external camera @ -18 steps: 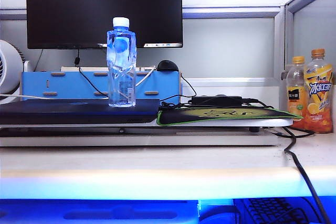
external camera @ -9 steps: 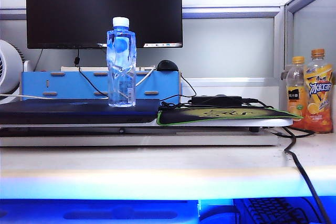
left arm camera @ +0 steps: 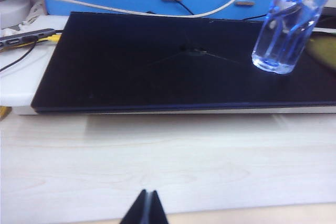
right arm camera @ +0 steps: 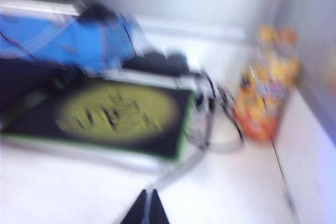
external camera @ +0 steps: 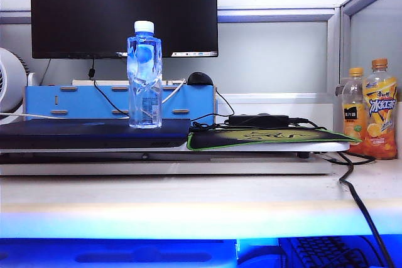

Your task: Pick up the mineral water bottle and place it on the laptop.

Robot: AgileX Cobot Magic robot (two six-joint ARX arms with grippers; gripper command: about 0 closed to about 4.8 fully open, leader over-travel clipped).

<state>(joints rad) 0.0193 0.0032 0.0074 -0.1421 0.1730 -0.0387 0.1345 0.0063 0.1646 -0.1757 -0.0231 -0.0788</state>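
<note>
The mineral water bottle (external camera: 144, 75), clear with a white cap, stands upright on the laptop (external camera: 81, 133), a flat dark slab, near its right end. The left wrist view shows the bottle's base (left arm camera: 286, 30) resting on the laptop lid (left arm camera: 157, 66). My left gripper (left arm camera: 146, 195) is shut and empty over the pale desk, well short of the laptop's front edge. My right gripper (right arm camera: 147, 194) is shut and empty over the desk in front of the green-edged mouse pad (right arm camera: 113, 114). Neither gripper shows in the exterior view.
A black monitor (external camera: 124, 10) and blue box (external camera: 94, 101) stand behind the laptop. Behind the mouse pad (external camera: 270, 137) lies a black power brick (external camera: 259, 119) with cables. Two orange drink bottles (external camera: 374, 110) stand at the right wall. A white fan (external camera: 9, 86) sits far left.
The exterior view is unchanged: the bottle stays upright on the laptop. The right wrist picture is motion-blurred, so that arm is moving.
</note>
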